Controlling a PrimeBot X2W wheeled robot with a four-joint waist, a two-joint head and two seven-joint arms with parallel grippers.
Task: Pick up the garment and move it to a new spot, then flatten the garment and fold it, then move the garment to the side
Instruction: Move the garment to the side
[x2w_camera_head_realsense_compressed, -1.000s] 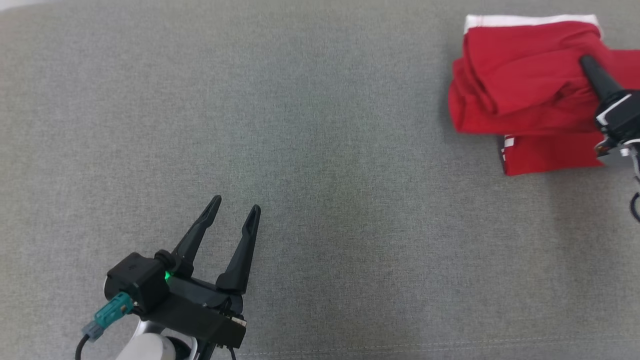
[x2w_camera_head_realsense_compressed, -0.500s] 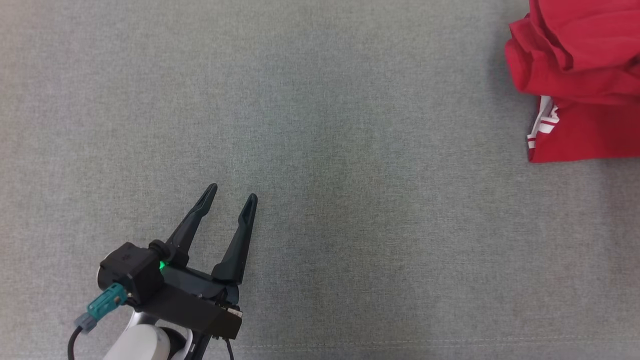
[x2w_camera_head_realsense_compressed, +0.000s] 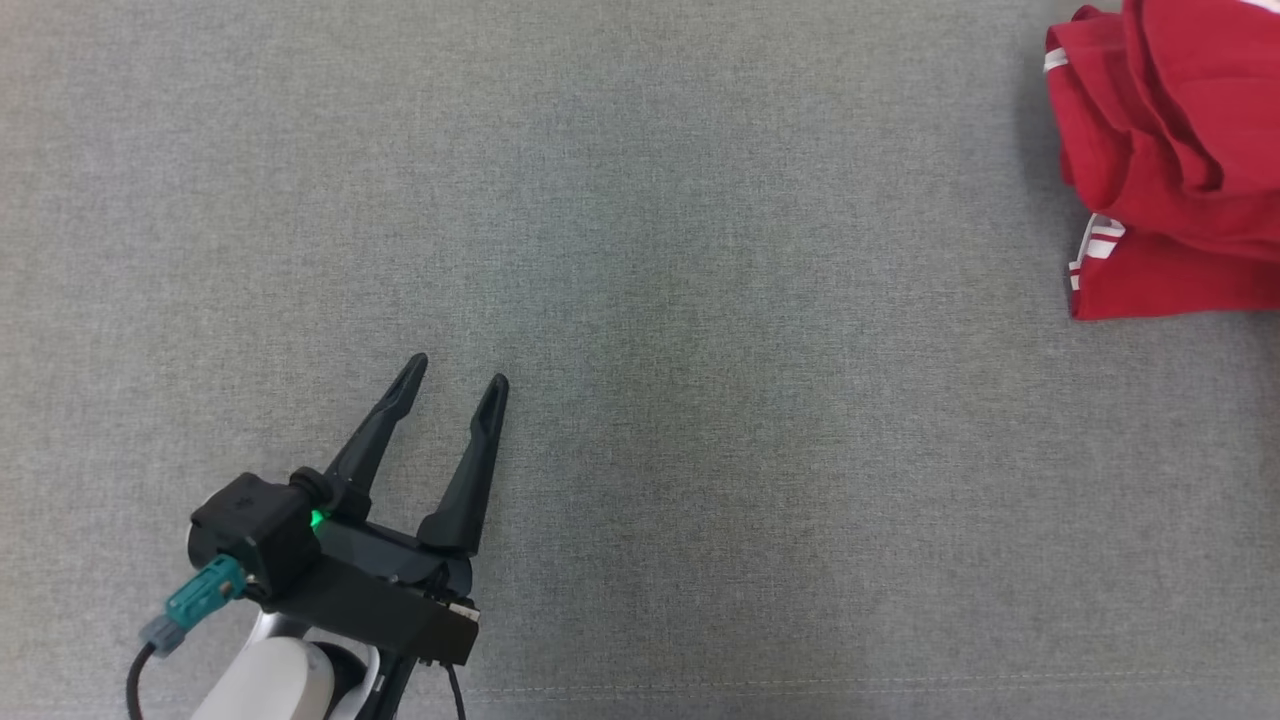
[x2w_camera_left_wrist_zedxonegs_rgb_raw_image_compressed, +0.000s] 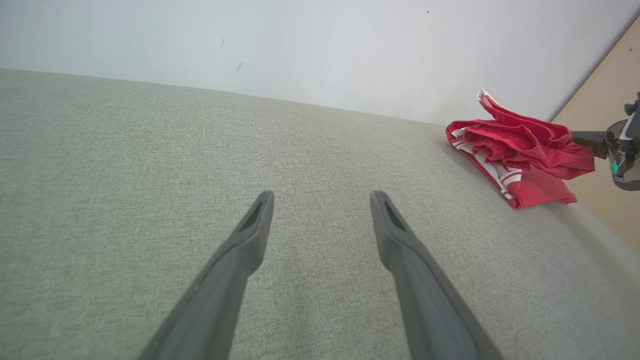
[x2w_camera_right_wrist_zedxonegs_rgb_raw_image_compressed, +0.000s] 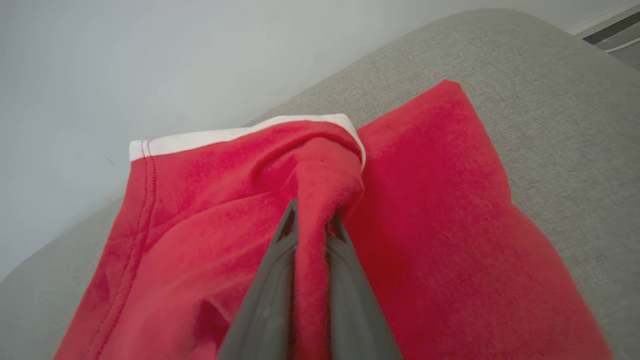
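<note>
Seemingly folded, the garment (x2w_camera_head_realsense_compressed: 1180, 120) sits far right, clamped in the right tool (x2w_camera_right_wrist_zedxonegs_rgb_raw_image_compressed: 312, 217); left tool (x2w_camera_head_realsense_compressed: 458, 370) gapes empty; only release likely remains.

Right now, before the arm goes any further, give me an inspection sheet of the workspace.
Surface: grey fabric surface, flat, with a seam line along its near edge.
Job's things: red garment with white trim, bunched at the far right of the head view, one fold pulled up.
Clutter: nothing seen.
Grippers: left gripper open, well apart from the garment; right gripper shut on a fold of the garment.
Cables: dark cable with a teal plug at the left wrist.
Surroundings: pale wall behind the surface; tan panel past its right end in the left wrist view.
</note>
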